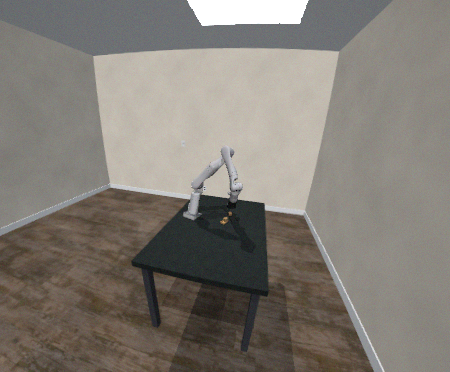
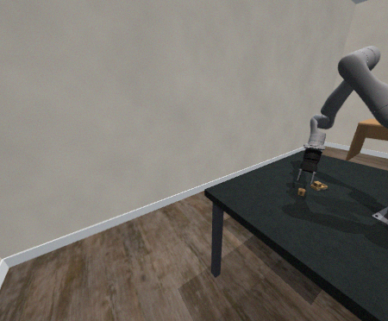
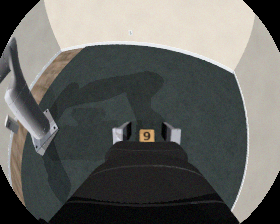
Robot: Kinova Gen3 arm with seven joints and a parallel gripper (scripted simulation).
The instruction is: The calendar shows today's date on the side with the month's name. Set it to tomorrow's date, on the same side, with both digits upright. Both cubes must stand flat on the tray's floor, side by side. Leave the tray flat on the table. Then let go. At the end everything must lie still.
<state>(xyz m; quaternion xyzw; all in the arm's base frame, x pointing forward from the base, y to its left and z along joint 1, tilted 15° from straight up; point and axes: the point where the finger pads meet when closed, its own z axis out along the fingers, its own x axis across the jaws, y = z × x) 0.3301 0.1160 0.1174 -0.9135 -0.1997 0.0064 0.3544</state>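
Wrist view: the pincer (image 2: pixel 306 177) (image 3: pixel 146 128) stands wide open above the cube (image 1: pixel 230 214) (image 2: pixel 301 192) (image 3: pixel 146 135) marked 9, holding nothing.

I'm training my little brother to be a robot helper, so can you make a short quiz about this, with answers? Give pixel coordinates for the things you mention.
1. True or false: the robot's jaws are open, with no cube held in them.

2. Where is the loose cube (image 1: pixel 230 213) (image 2: pixel 301 192) (image 3: pixel 146 135)?
A) in the tray (image 1: pixel 222 222) (image 2: pixel 325 186)
B) on the floor
C) on the table (image 1: pixel 202 245) (image 2: pixel 256 207) (image 3: pixel 206 100), outside the tray

3. Fill in the missing word: of the loose cube and the table, the one with the lighter colour is the ____.

Key: 1. true; 2. C; 3. cube
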